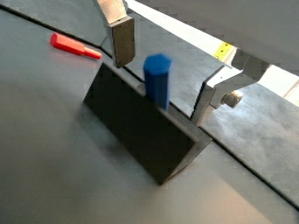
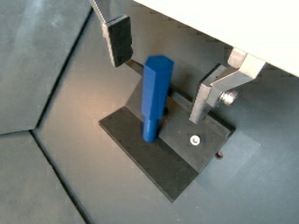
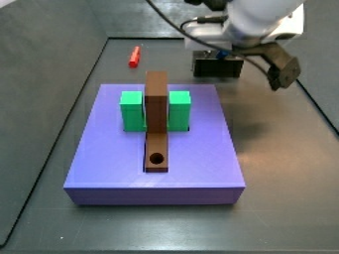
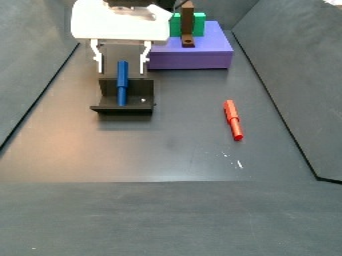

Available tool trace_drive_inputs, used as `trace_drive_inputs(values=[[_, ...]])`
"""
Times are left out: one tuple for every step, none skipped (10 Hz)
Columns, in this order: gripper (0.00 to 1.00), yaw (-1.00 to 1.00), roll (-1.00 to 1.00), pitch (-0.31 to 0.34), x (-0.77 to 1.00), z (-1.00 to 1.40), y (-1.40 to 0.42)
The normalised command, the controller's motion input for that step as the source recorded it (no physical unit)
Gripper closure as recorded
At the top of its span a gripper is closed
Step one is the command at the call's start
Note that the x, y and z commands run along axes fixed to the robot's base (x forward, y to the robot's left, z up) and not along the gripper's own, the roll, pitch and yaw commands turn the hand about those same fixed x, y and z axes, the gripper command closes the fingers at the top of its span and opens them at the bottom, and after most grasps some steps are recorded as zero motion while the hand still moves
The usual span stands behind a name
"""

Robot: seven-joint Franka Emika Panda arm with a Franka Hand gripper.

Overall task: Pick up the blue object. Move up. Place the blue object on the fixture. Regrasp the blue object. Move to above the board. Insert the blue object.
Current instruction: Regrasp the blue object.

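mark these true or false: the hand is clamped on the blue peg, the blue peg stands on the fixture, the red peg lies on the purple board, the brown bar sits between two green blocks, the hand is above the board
1. The hand is clamped on the blue peg. False: in both wrist views its fingers stand apart on either side of the peg, with gaps showing.
2. The blue peg stands on the fixture. True: it stands upright against the fixture's wall.
3. The red peg lies on the purple board. False: it lies on the dark floor, apart from the board.
4. The brown bar sits between two green blocks. True.
5. The hand is above the board. False: it is over the fixture, beside the board.
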Motion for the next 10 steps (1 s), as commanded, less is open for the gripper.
trace_drive_inputs(values=[[0.00, -0.03, 0.44, 0.206, 0.03, -0.15, 0.00], [0.00, 0.00, 0.20, 0.043, 0.00, -0.09, 0.00], [0.00, 0.00, 0.02, 0.000, 0.00, 0.00, 0.00], [0.00, 0.00, 0.00, 0.000, 0.00, 0.00, 0.00], [1.00, 0.00, 0.00, 0.000, 0.00, 0.00, 0.00], [1.00, 0.00, 0.00, 0.000, 0.00, 0.00, 0.00], [1.00, 0.00, 0.00, 0.000, 0.00, 0.00, 0.00], [1.00, 0.00, 0.00, 0.000, 0.00, 0.00, 0.00], [1.00, 0.00, 0.00, 0.000, 0.00, 0.00, 0.00], [1.00, 0.00, 0.00, 0.000, 0.00, 0.00, 0.00]])
